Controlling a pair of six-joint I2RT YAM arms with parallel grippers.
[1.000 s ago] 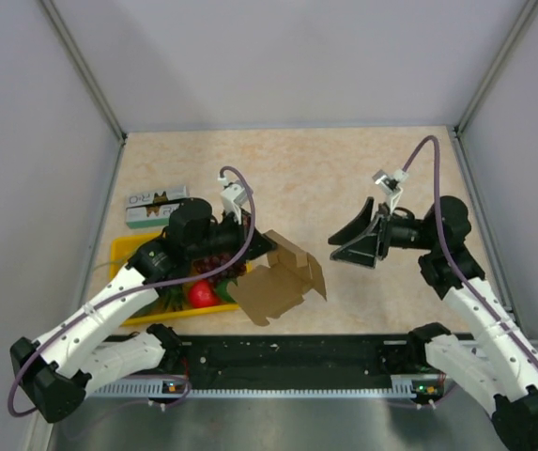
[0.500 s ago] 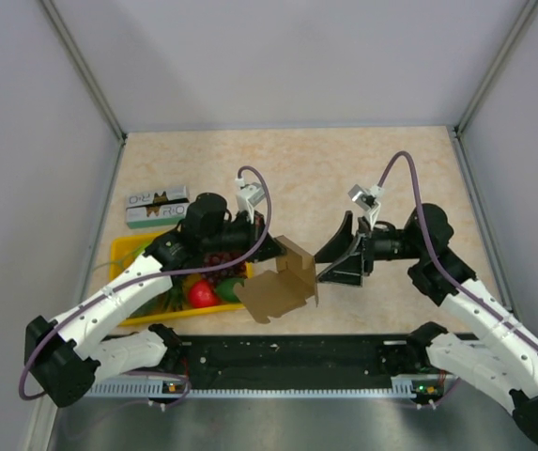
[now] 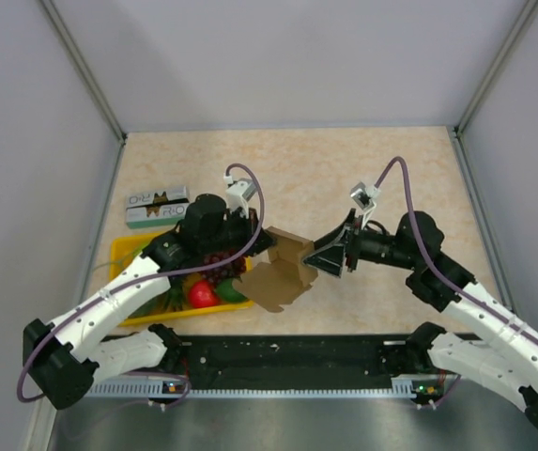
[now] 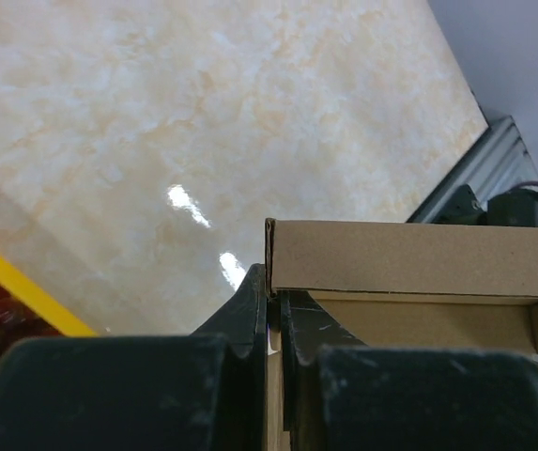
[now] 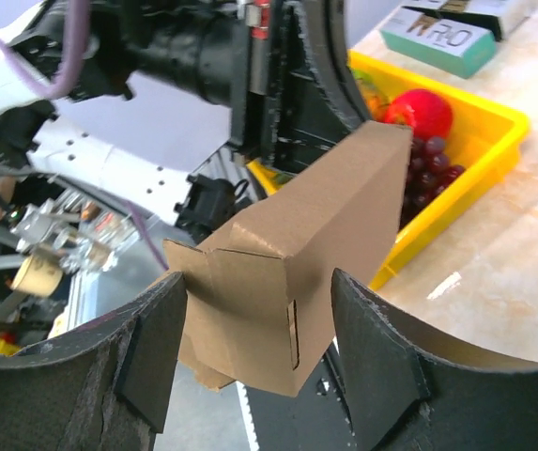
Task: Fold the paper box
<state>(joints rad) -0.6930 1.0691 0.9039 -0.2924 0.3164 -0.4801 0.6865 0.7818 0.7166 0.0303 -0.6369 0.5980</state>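
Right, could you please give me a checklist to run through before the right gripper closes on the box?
1. Left gripper shut on the box edge: ok.
2. Right gripper open: ok.
3. Box corner between its fingers: ok.
4. Those fingers touching the cardboard: cannot tell.
5. Box fully folded: not ok, a flap stands out loose.
6. Box clear of the tray: ok.
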